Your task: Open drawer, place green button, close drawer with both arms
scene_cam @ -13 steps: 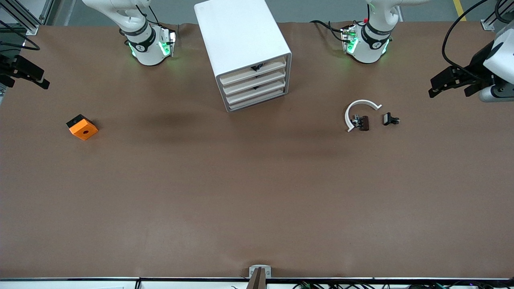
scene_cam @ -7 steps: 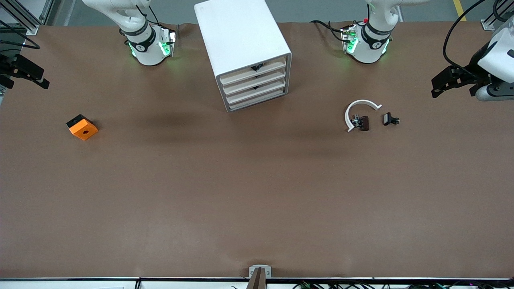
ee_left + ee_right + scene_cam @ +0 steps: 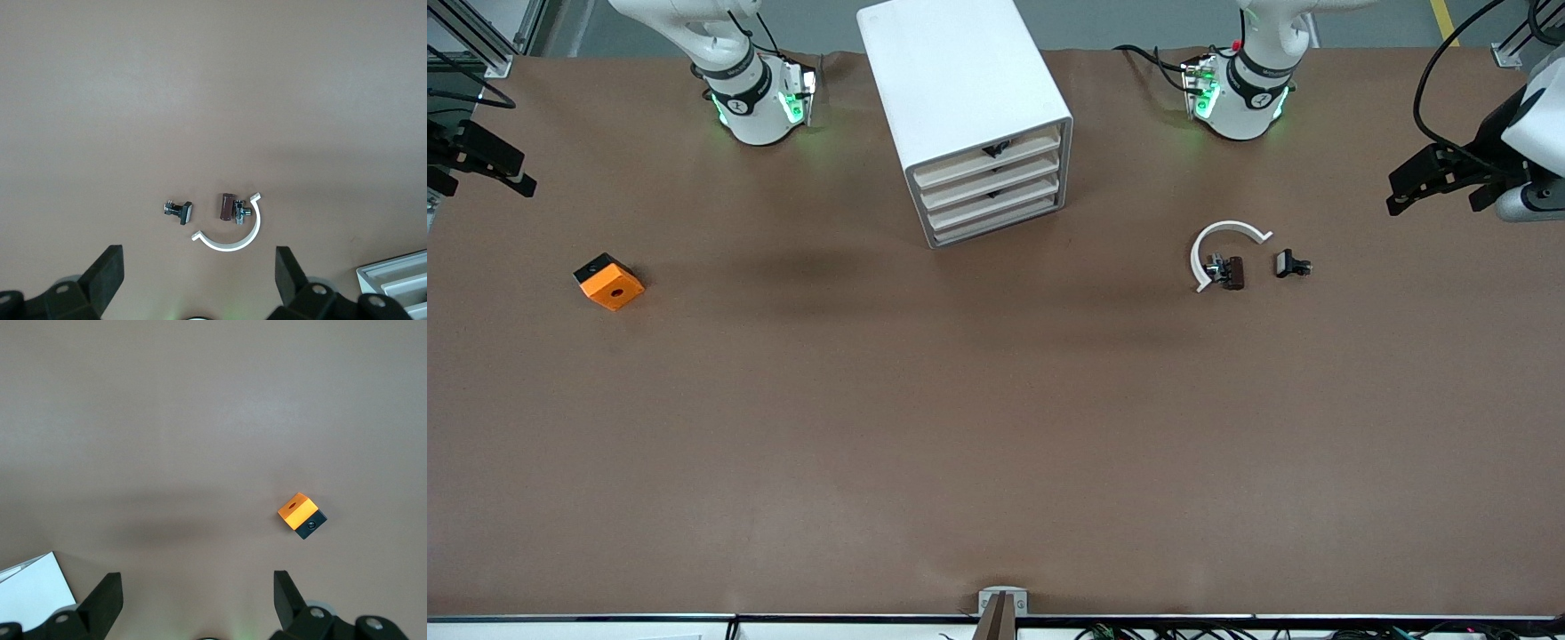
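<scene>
Four cream-fronted drawers [image 3: 989, 172] are seen pushed fully into the white cabinet [image 3: 951, 71], which is set at the top centre of the front view on the brown surface [image 3: 996, 427]. The left gripper [image 3: 1396, 191] is held above the surface at the frame's upper edge toward the left arm's end, its jaws spread wide and empty. The right gripper [image 3: 520, 173] is held at the matching edge toward the right arm's end, its jaws likewise released. A white curved strip [image 3: 1209, 244] is found lower in the frame than the left arm's base, with a brown clip [image 3: 1232, 272] touching it and a black clip [image 3: 1289, 263] just beside. An orange cube [image 3: 609, 283] is placed near the right gripper. The button cannot be made out.
</scene>
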{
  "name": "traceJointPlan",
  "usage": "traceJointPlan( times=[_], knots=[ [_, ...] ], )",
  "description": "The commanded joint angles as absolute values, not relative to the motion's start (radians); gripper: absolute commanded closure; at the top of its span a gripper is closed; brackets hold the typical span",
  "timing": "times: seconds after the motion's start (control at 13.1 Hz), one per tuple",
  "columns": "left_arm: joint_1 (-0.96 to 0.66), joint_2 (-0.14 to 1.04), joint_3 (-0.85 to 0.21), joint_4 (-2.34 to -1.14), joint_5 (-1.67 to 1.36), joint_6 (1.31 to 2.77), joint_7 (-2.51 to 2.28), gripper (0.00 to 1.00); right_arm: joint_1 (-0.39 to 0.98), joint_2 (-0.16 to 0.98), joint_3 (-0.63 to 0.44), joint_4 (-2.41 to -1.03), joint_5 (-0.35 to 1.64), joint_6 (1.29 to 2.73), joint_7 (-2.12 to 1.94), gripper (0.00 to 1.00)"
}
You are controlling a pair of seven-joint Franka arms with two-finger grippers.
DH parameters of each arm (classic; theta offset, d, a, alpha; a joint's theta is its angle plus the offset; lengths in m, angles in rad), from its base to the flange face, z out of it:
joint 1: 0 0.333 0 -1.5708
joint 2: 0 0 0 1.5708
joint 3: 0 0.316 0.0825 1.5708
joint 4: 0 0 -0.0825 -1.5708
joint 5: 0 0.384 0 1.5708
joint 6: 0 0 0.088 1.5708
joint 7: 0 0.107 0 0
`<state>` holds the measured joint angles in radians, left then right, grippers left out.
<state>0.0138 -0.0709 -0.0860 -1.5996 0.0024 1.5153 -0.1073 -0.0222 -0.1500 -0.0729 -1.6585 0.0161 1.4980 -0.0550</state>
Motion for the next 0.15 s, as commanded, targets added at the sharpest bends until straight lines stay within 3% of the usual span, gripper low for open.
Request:
traceJointPlan(
  times=[0.0,0.08],
  knots=[
    [0.02,-0.049,-0.087,-1.566,-0.002,1.52,-0.101,0.0,-0.035,-0.161,-0.067,-1.661,0.028,1.5,-0.072,0.0],
    [0.021,-0.049,-0.087,-1.565,0.0,1.52,-0.101,0.0,-0.035,-0.161,-0.067,-1.661,0.028,1.5,-0.071,0.0]
  ],
)
